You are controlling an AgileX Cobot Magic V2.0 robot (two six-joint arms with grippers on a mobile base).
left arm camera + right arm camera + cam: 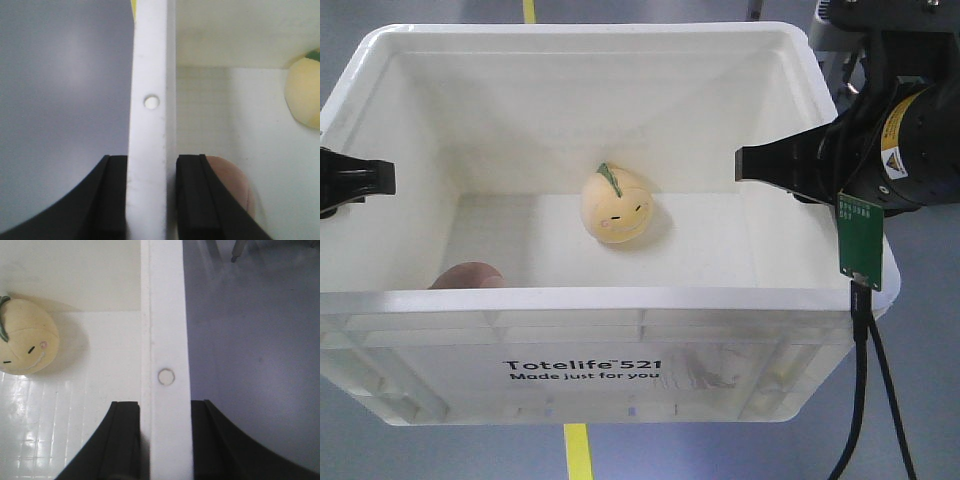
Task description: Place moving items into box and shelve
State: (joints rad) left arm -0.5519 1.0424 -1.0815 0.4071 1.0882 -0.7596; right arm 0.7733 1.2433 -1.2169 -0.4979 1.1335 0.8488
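Box (620,300): cream plastic, ribbed rim, looks stiff and probably light with this load; side rims are the sensible hold. Left hand (150,167) and right hand (165,410) are each clamped on a side rim. Soft yellow plush (617,206) sits mid-box, pinkish plush (467,275) in the near-left corner. Print: "Totelife 521, Made just for you".

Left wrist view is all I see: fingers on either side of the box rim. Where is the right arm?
Observer: The right gripper straddles the opposite rim of the box, pads against it.
Operator: What is the yellow shape at my edge?
Observer: The yellow plush, with leaf and stitched face, lying mid-floor of the box.
Operator: And the brownish lump by my finger?
Observer: The pink plush, tucked against the near wall on the left arm's side.
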